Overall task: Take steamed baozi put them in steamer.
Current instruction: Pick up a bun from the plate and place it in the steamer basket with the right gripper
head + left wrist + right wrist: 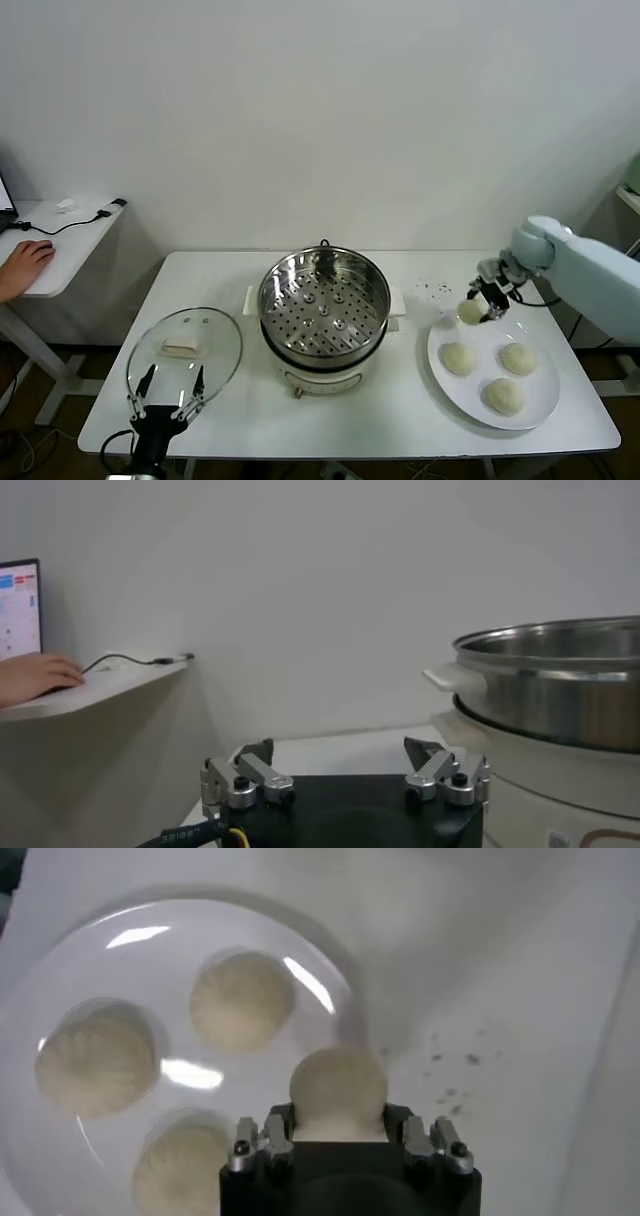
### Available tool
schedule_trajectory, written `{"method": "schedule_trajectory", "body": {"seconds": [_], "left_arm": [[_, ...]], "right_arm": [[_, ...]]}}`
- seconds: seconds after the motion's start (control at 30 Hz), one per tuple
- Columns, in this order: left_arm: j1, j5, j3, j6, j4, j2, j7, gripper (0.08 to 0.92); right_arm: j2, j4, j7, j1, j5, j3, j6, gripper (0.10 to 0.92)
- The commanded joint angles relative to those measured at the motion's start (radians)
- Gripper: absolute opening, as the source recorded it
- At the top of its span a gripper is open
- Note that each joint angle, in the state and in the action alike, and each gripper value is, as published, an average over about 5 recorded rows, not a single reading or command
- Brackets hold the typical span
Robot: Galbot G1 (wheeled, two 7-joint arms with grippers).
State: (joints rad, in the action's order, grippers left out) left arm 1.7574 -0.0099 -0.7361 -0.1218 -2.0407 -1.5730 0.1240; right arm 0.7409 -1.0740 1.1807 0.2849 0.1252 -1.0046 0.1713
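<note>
My right gripper (474, 308) is shut on one cream-white baozi (470, 312) and holds it in the air above the far left edge of the white plate (540, 400). The wrist view shows that bun (337, 1088) between the fingers. Three more baozi (459, 357) (518, 358) (504, 396) lie on the plate, also in the right wrist view (241, 1001). The steamer (324, 300), a shiny steel pot with an empty perforated tray on a cream base, stands at the table's middle, left of the gripper. My left gripper (170, 392) is open and parked at the table's front left edge.
A round glass lid with a white handle (185, 350) lies flat left of the steamer, just beyond the left gripper. Dark specks (436, 290) dot the table between steamer and plate. A side desk (60, 240) with a person's hand (22, 266) stands at the far left.
</note>
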Motion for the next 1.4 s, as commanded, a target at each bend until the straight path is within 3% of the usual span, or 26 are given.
{"method": "schedule_trajectory", "body": {"seconds": [0.03, 0.37, 0.63, 0.87, 1.4], "left_arm": [[0.002, 0.003, 0.003, 0.001, -0.003, -0.002, 0.002, 0.823], [0.023, -0.003, 0.000, 0.002, -0.014, 0.001, 0.000, 0.823], [0.041, -0.001, 0.005, -0.003, -0.019, 0.008, 0.000, 0.823], [0.054, -0.008, 0.005, 0.000, -0.033, 0.008, -0.001, 0.823], [0.072, -0.012, 0.004, 0.005, -0.035, 0.004, -0.013, 0.823]], "right_arm": [[0.134, -0.073, 0.066, 0.428, 0.009, -0.204, 0.312, 0.605], [0.421, -0.101, 0.013, 0.471, 0.145, -0.140, 0.496, 0.611], [0.589, -0.053, -0.018, 0.315, 0.243, -0.084, 0.534, 0.611], [0.633, 0.029, -0.028, 0.171, 0.344, -0.073, 0.561, 0.611], [0.631, 0.088, -0.033, 0.041, 0.374, -0.092, 0.540, 0.611]]}}
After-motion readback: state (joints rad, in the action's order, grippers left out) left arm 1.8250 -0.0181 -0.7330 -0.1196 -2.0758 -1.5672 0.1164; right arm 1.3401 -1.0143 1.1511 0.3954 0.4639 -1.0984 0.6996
